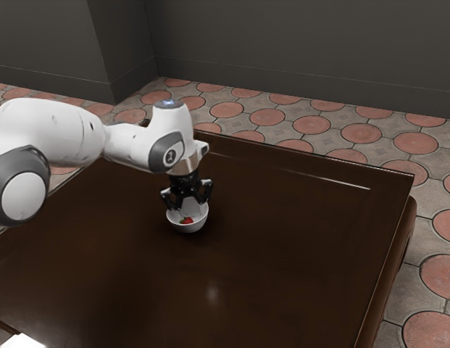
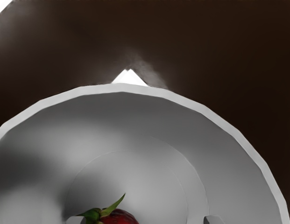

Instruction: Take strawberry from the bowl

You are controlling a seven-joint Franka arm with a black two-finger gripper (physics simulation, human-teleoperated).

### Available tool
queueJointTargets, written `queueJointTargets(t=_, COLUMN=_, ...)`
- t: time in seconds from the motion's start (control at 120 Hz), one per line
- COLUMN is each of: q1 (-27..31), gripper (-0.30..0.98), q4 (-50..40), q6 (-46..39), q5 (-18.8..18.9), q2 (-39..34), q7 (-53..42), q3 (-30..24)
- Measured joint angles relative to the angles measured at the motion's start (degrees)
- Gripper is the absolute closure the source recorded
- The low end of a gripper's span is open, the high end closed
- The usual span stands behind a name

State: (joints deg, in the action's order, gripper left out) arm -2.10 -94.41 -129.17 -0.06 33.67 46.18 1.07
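Just above the white bowl, my gripper points down with its two fingers spread apart. The red strawberry lies inside the bowl, below the space between the fingers. In the wrist view the bowl's inner wall surrounds the strawberry, whose green leaves show and whose lower part is cut off. Small grey tips of my gripper stand on either side of the strawberry, one close to its leaves and the other farther off.
The bowl stands on a dark brown, glossy table. A bright white patch lies at the exterior view's lower left corner. Patterned floor tiles and a dark wall are beyond the table.
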Motion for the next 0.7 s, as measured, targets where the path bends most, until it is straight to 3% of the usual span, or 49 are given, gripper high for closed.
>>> queueJointTargets(t=0.2, q1=-0.01, gripper=0.39, q4=-5.43, q6=-4.92, q5=0.03, q2=-2.28, q7=7.89, q3=0.24)
queueJointTargets(t=0.6, q1=0.09, gripper=0.48, q4=-5.98, q6=-8.11, q5=-0.11, q2=-1.39, q7=17.85, q3=0.2)
queueJointTargets(t=0.7, q1=0.08, gripper=0.55, q4=-6.03, q6=-8.28, q5=-0.03, q2=-1.3, q7=19.55, q3=0.18)
